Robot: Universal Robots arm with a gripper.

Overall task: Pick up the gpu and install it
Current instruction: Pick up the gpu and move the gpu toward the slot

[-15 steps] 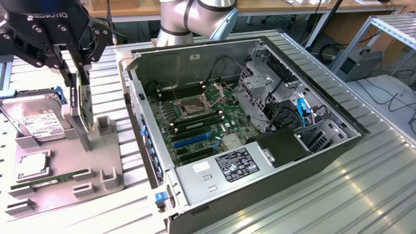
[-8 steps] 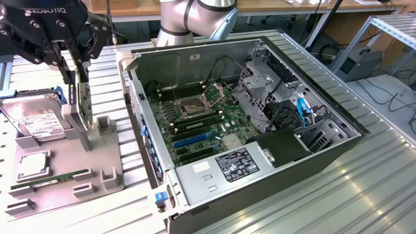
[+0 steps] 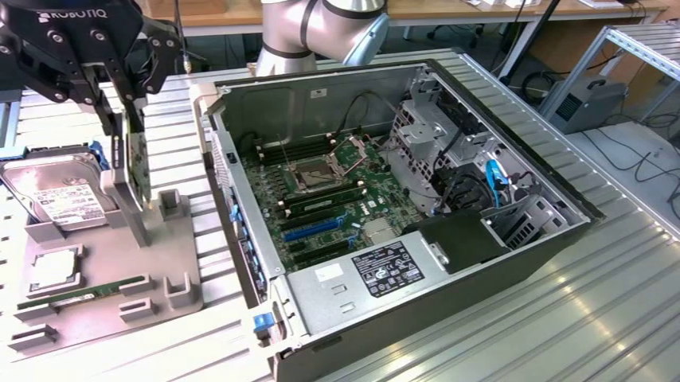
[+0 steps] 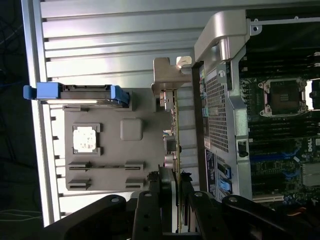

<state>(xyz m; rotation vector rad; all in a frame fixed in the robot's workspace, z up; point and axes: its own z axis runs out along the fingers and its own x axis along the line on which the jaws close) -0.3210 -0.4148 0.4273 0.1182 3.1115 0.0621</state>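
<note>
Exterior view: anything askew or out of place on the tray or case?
Nothing stands out. The gpu is held upright and straight in the gripper over the tray. The drive and memory stick sit square in their holders. The case lies open on its side.

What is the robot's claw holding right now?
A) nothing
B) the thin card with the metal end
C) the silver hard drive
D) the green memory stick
B: the gripper is shut on the gpu, seen edge-on in its grip; the hard drive and memory stick sit on the grey tray.
</note>
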